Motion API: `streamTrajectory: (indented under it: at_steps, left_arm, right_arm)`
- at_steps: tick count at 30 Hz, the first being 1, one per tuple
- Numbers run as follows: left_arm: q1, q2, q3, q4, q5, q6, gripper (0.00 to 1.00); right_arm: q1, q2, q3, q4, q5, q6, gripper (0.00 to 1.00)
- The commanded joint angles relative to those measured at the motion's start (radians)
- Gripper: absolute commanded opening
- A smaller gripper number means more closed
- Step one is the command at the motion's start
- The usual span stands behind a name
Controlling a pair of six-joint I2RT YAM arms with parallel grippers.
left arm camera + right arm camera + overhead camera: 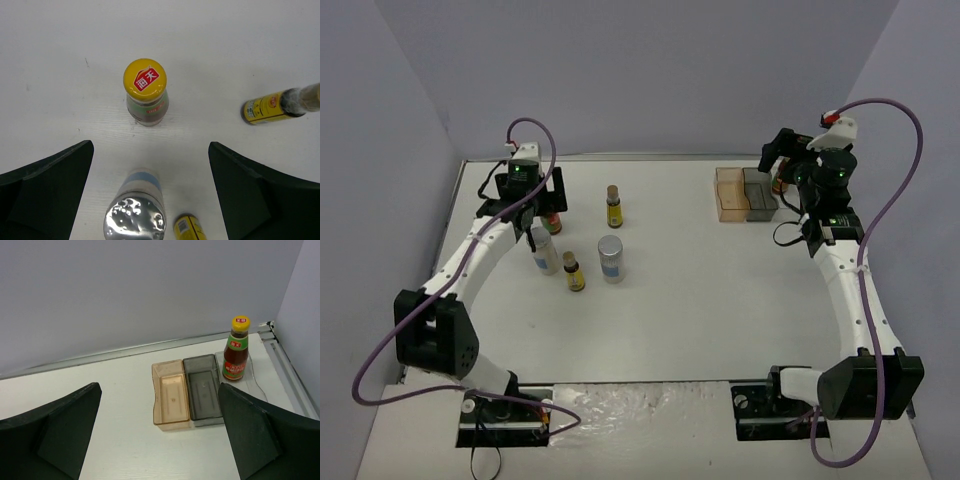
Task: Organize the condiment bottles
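Observation:
My left gripper (530, 200) is open and empty, hovering above a dark red bottle with a yellow cap (145, 92), which stands upright ahead of the jaws. A silver-lidded shaker (135, 212) stands below the open fingers, with a tiny yellow-labelled bottle (189, 227) beside it. A second tiny yellow bottle (614, 207) and a second shaker (611, 258) stand further right. My right gripper (160, 440) is open and empty above the tray. The other dark red bottle (236, 350) stands upright in the tray's clear compartment (255, 382).
The tray sits at the back right, with an empty orange compartment (171, 395) and an empty grey compartment (202, 390). Grey walls enclose the white table (720, 300) at the back and both sides. Purple cables loop beside each arm.

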Motion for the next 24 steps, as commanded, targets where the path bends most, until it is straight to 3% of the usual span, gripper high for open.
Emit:
streamTrajectory:
  at_steps: [1,5,19,24]
  left_arm:
    - [0.020,0.072,0.088,0.133,-0.026,0.029,0.97]
    - [0.020,0.121,0.085,0.179,-0.032,0.051,0.95]
    - [0.040,0.197,0.097,0.254,-0.024,0.089,0.74]
    - [0.048,0.201,0.072,0.276,-0.013,0.093,0.60]
  right_arm:
    - [0.007,-0.098,-0.067,0.031,-0.038,0.025,1.00]
    - [0.012,-0.145,-0.117,0.009,-0.049,0.011,1.00]
    - [0.014,-0.248,-0.202,-0.030,-0.066,-0.026,1.00]
    - [0.014,-0.264,-0.212,-0.039,-0.066,-0.037,1.00]
